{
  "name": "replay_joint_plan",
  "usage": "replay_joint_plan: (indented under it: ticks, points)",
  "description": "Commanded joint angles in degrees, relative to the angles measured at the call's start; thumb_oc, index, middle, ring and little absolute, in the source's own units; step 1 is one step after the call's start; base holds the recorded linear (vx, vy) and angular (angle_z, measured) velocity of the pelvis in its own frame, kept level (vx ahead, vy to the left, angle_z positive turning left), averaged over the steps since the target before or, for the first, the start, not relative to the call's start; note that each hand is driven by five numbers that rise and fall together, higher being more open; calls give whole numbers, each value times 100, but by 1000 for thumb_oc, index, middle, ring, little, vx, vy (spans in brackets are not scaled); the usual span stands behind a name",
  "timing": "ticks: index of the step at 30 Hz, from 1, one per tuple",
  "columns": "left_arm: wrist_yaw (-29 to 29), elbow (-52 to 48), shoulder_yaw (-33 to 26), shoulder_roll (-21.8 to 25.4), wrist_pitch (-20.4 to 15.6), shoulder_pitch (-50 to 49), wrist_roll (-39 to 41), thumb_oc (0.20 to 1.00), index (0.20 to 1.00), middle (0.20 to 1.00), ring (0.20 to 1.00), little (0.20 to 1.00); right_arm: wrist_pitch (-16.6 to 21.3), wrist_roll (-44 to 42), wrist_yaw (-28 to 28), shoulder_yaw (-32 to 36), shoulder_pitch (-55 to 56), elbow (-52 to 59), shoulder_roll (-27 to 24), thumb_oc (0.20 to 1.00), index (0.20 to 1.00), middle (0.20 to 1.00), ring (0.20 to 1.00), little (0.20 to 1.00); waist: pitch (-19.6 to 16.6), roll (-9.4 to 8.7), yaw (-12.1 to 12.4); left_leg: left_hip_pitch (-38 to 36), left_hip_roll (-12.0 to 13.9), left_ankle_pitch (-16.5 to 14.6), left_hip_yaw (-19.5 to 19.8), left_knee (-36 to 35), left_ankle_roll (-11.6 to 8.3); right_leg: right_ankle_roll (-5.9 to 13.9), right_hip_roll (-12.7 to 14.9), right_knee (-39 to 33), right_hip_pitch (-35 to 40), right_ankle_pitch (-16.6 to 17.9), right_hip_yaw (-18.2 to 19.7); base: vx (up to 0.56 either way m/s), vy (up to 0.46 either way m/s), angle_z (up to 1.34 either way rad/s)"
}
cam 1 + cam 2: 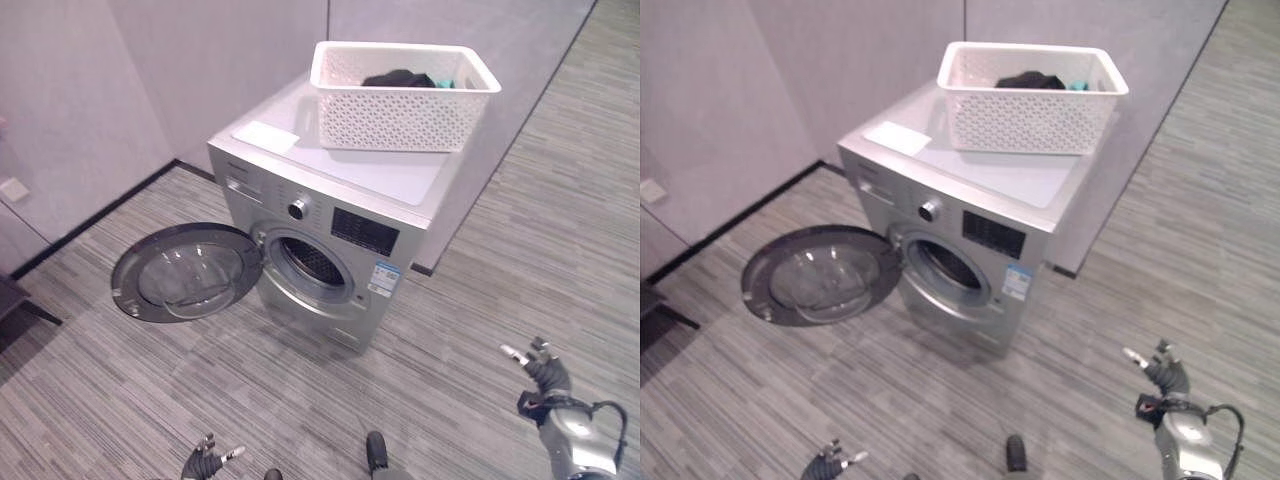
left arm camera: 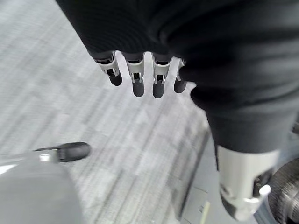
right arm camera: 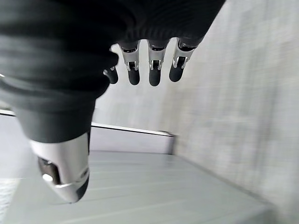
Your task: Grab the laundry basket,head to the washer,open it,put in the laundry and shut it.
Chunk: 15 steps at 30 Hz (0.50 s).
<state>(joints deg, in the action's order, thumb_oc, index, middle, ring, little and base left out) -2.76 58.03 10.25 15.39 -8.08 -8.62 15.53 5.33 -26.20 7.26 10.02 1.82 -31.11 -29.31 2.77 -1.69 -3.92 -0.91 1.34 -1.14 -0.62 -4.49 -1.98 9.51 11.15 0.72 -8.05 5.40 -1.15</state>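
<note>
One white laundry basket (image 1: 404, 97) on top of washer (image 1: 330, 215), toward its back right; dark laundry (image 1: 398, 78) plus teal piece inside basket. One washer, one round door (image 1: 185, 270), swung fully open to washer's left; drum looks empty. Judged: basket delivered, door opened; loading and shutting remain. Left hand (image 1: 204, 461) low, well in front of washer, fingers relaxed, holding nothing. Right hand (image 1: 541, 371) front-right of washer, fingers loose, empty.

Washer (image 1: 320, 235) stands on striped grey floor (image 1: 520, 250); white laundry basket (image 1: 400, 95) on washer top.
</note>
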Motion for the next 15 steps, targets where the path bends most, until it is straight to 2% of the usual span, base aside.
replay_joint_plan:
  ticks: [1,2,5,8,10,11,13,14,15]
  points:
    - [-91,-35,-51,99,-69,558,-256,1000,1000,1000,1000,1000,475,252,542,458,-343,741,-205,1000,1000,1000,1000,1000,406,72,0,-27,-140,-816,287,632,375,11,-247,1225,-154,-747,363,79,-33,39]
    - [-92,-33,-50,98,-69,561,-258,1000,1000,1000,1000,1000,468,261,549,462,-338,753,-200,1000,1000,1000,1000,1000,410,78,-2,-36,-133,-817,291,624,373,8,-253,1212,-141,-744,356,138,-80,26]
    - [-170,-232,-45,70,-60,647,-267,1000,1000,1000,1000,1000,556,1129,1119,539,-712,1354,-448,1000,1000,1000,1000,1000,375,24,-13,-317,-114,-951,399,451,336,73,-285,168,-622,-346,430,201,-118,2]
    - [-210,-632,69,-1,-105,739,-162,1000,1000,1000,1000,1000,585,1679,1415,517,-841,1893,-580,1000,1000,1000,1000,1000,427,20,-70,-709,-7,-1095,439,313,284,152,-467,-325,-915,-109,326,260,-101,-22]
    - [-210,-792,155,-24,-115,766,-123,1000,1000,1000,1000,1000,597,1801,1422,541,-828,2168,-651,1000,1000,1000,1000,1000,430,-9,-105,-854,29,-1125,484,231,253,152,-523,-290,-929,-77,332,221,-143,30]
    - [-138,-987,467,-86,-103,837,-228,1000,1000,1000,1000,1000,620,2030,1445,667,-725,2496,-787,1000,1000,1000,1000,1000,364,-101,-158,-990,98,-1159,668,139,177,49,-540,-115,-825,-56,411,231,-240,90]
    - [-89,-985,679,-174,-102,911,-292,1000,1000,1000,1000,1000,679,2144,1363,728,-715,2718,-1071,1000,1000,1000,1000,1000,267,-110,-219,-1037,360,-1110,766,168,34,-19,-665,207,-853,-88,401,227,-273,126]
    - [-91,-983,687,-184,-102,912,-292,1000,1000,1000,1000,1000,679,2144,1362,736,-707,2721,-1080,1000,1000,1000,1000,1000,259,-89,-233,-1030,381,-1112,786,163,23,-28,-674,238,-867,-111,375,201,-266,88]
    - [-47,-953,882,-264,-91,967,-256,1000,1000,1000,1000,1000,745,2186,1343,703,-822,2824,-1325,1000,1000,1000,1000,1000,166,-39,-239,-1005,640,-887,745,248,-168,-125,-742,397,-776,-287,110,181,-261,47]
